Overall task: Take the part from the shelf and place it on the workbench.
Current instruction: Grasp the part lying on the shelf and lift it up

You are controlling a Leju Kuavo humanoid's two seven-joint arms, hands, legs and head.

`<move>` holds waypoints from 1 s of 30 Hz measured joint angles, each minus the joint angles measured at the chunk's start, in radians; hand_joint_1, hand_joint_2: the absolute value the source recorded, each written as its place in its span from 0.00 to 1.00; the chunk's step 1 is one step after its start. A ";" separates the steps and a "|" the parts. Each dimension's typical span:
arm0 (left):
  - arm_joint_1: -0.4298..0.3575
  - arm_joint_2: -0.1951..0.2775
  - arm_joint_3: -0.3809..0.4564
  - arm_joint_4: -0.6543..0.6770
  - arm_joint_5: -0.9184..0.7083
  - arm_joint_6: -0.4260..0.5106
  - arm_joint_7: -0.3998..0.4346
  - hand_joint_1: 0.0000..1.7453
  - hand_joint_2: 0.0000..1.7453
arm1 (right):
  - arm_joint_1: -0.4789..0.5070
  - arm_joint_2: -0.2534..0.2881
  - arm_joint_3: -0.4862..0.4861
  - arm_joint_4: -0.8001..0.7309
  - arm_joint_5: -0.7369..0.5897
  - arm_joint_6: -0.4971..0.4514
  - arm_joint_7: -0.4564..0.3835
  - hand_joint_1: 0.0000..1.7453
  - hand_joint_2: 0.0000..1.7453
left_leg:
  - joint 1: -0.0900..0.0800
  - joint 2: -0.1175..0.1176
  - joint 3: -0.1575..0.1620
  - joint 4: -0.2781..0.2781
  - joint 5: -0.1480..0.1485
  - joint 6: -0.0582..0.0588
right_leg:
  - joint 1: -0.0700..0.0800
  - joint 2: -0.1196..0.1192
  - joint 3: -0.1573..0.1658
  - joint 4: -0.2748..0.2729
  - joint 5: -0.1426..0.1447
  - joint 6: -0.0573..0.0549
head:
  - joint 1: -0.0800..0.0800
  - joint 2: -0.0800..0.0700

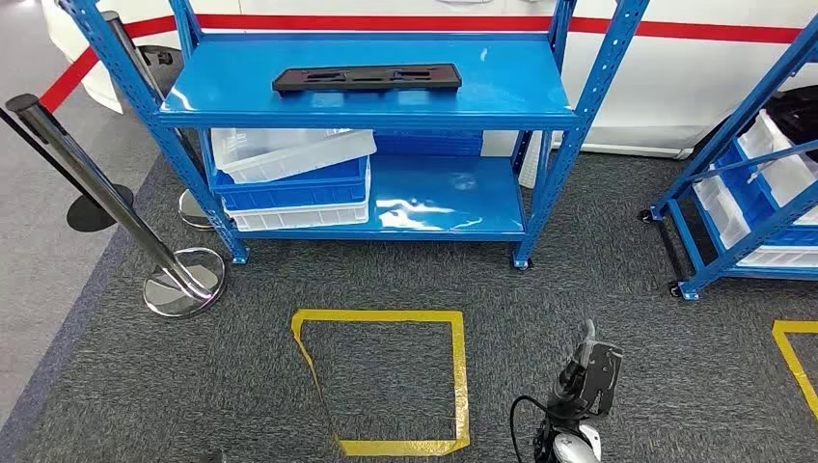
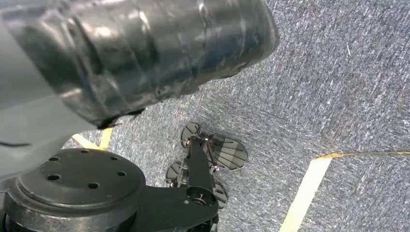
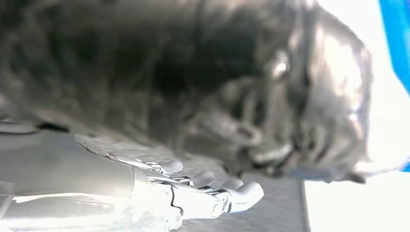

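Note:
A long flat black part (image 1: pixel 367 77) lies across the top board of the blue shelf (image 1: pixel 241 106), straight ahead of me and far from both arms. My right arm (image 1: pixel 582 391) hangs low at the bottom of the head view, over the grey carpet. The right wrist view shows my right hand (image 3: pixel 193 193) with its silver fingers stretched out and nothing in them. A grey edge of my left hand (image 2: pixel 19 121) shows in the left wrist view. Its fingers are spread over the carpet.
White and blue bins (image 1: pixel 289 174) are stacked on the shelf's lower board. Two chrome stanchions (image 1: pixel 183 285) stand to the left. A second blue rack (image 1: pixel 743 193) holding bins stands at the right. A yellow tape square (image 1: pixel 386 381) marks the carpet in front of me.

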 joint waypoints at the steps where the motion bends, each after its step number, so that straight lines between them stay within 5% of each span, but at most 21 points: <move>1: -0.001 0.000 -0.003 0.001 0.005 0.000 -0.001 0.00 0.00 | -0.007 -0.001 0.007 -0.018 0.011 -0.004 0.001 0.00 0.00 | 0.000 0.000 0.000 0.000 0.000 0.000 | 0.000 0.000 0.000 0.000 0.000 0.000 | 0.000 0.000; 8: -0.008 0.001 -0.023 0.011 0.086 -0.021 -0.022 0.00 0.00 | -0.084 -0.010 0.106 -0.209 0.097 -0.041 0.029 0.00 0.00 | 0.000 -0.001 0.000 0.000 0.001 -0.001 | 0.000 -0.001 0.000 0.000 0.000 0.000 | 0.000 0.000; 12: -0.011 0.002 -0.024 0.017 0.142 -0.042 -0.045 0.00 0.00 | -0.126 -0.017 0.162 -0.311 0.151 -0.063 0.053 0.00 1.00 | 0.000 -0.001 0.000 0.000 0.002 -0.001 | 0.000 -0.001 0.000 0.000 0.000 0.000 | 0.000 0.000; 16: -0.014 0.002 -0.024 0.024 0.195 -0.064 -0.070 0.00 0.00 | -0.169 -0.027 0.226 -0.407 0.210 -0.078 0.084 0.00 0.00 | 0.000 -0.001 0.000 0.000 0.002 -0.001 | 0.000 -0.001 0.000 0.000 0.000 0.000 | 0.000 0.000; 22: -0.017 0.002 -0.024 0.031 0.244 -0.086 -0.104 0.00 0.00 | -0.215 -0.041 0.302 -0.518 0.258 -0.077 0.125 0.00 0.00 | 0.000 -0.001 0.000 0.000 0.001 -0.001 | 0.000 -0.001 0.000 0.000 0.000 0.000 | 0.000 0.000; 26: -0.017 0.002 -0.024 0.032 0.257 -0.087 -0.120 0.00 0.00 | -0.227 -0.050 0.330 -0.572 0.306 -0.077 0.150 0.00 1.00 | 0.000 -0.001 0.000 0.000 0.002 -0.001 | 0.000 -0.001 -0.001 0.000 0.000 0.000 | 0.000 0.000; 27: -0.018 0.002 -0.024 0.033 0.262 -0.087 -0.126 0.00 0.00 | -0.234 -0.053 0.343 -0.590 0.325 -0.077 0.158 0.00 1.00 | 0.000 -0.001 0.000 0.000 0.001 -0.001 | 0.000 -0.001 -0.001 0.000 0.000 0.000 | 0.000 0.000; 30: -0.020 0.002 -0.028 0.035 0.279 -0.087 -0.151 0.00 0.75 | -0.248 -0.068 0.382 -0.642 0.391 -0.077 0.195 0.00 1.00 | 0.000 -0.001 0.000 0.000 0.002 -0.001 | 0.000 -0.001 -0.001 0.000 0.000 0.000 | 0.000 0.000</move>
